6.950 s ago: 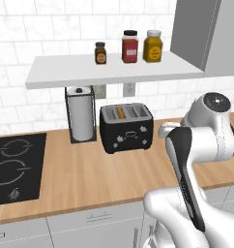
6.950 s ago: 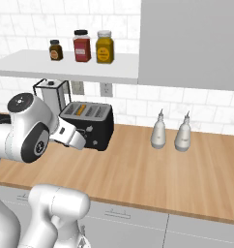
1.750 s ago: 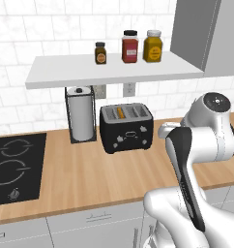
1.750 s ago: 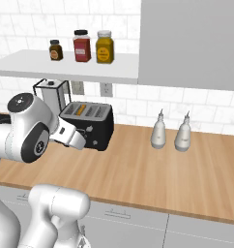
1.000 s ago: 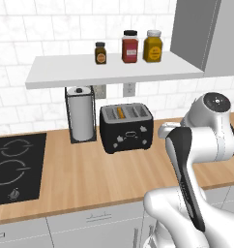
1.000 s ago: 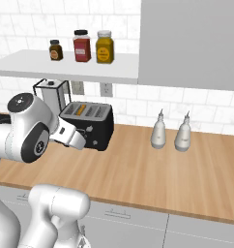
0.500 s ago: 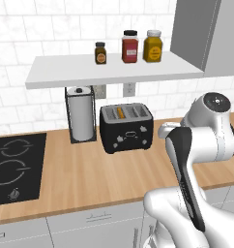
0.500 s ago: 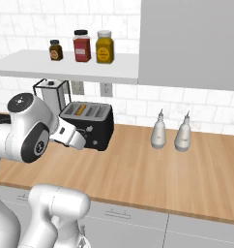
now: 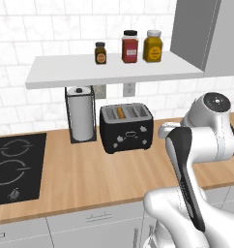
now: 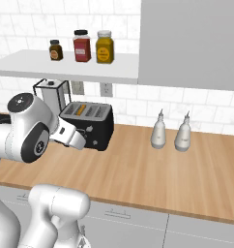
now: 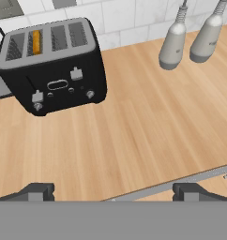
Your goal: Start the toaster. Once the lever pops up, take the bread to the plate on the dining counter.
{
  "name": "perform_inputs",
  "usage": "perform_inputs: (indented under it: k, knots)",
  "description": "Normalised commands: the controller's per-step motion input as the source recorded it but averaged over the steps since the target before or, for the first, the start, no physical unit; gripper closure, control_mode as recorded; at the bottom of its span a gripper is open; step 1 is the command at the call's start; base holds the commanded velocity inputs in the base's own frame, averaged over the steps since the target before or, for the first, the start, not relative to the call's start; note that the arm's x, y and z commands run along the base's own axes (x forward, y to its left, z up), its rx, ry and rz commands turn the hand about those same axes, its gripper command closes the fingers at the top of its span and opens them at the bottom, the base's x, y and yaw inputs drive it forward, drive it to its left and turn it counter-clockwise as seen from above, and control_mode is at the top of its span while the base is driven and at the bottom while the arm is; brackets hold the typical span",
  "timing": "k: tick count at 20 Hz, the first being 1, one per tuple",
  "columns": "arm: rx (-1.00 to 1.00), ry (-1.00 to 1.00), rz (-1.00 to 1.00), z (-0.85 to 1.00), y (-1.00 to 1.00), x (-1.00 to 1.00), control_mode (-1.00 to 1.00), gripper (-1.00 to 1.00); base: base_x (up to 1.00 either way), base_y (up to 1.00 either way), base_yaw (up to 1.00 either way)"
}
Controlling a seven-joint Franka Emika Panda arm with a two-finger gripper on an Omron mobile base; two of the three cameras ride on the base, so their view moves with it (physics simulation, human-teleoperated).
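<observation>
Nothing has moved since the earlier frames: we find the arm, the toaster (image 9: 126, 128) and everything on the counter (image 9: 90, 179) in the same places. We see the toaster standing on the wood counter against the tiled wall, just beside the black paper-towel holder (image 9: 81, 114). Its long axis runs parallel to the wall, and its black front face, carrying small white marks, points out toward the robot. The marks are too small for us to read. Four slots cross the grey top from front to back.

We locate the bread (image 11: 36, 41) upright in the second slot from the holder's end, seen as an orange-tan strip whose long axis follows the slot.

We see the gripper (image 11: 110, 191) released, its two dark fingertips (image 11: 36, 191) spread wide with nothing between them. It hangs above the counter's front edge, well apart from the toaster.

Three jars (image 9: 129, 46) stand in a row on the white shelf (image 9: 109, 69) above the toaster; their labels are not legible. Two grey bottles (image 10: 170, 131) stand together by the wall, well apart from the toaster. A black hob (image 9: 15, 167) is set into the counter beyond the holder.
</observation>
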Motion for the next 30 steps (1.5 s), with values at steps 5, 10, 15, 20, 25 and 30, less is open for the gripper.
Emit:
perform_inputs:
  k: [5, 10, 15, 20, 25, 30]
  knots:
    - [0.0, 0.0, 0.0, 0.0, 0.0, 0.0, -1.0, -1.0, 0.0, 0.0, 0.0]
    - [0.0, 0.0, 0.0, 0.0, 0.0, 0.0, -1.0, -1.0, 0.0, 0.0, 0.0]
    - [0.0, 0.0, 0.0, 0.0, 0.0, 0.0, -1.0, -1.0, 0.0, 0.0, 0.0]
    - [0.0, 0.0, 0.0, 0.0, 0.0, 0.0, -1.0, -1.0, 0.0, 0.0, 0.0]
    - [0.0, 0.0, 0.0, 0.0, 0.0, 0.0, -1.0, -1.0, 0.0, 0.0, 0.0]
    - [0.0, 0.0, 0.0, 0.0, 0.0, 0.0, -1.0, -1.0, 0.0, 0.0, 0.0]
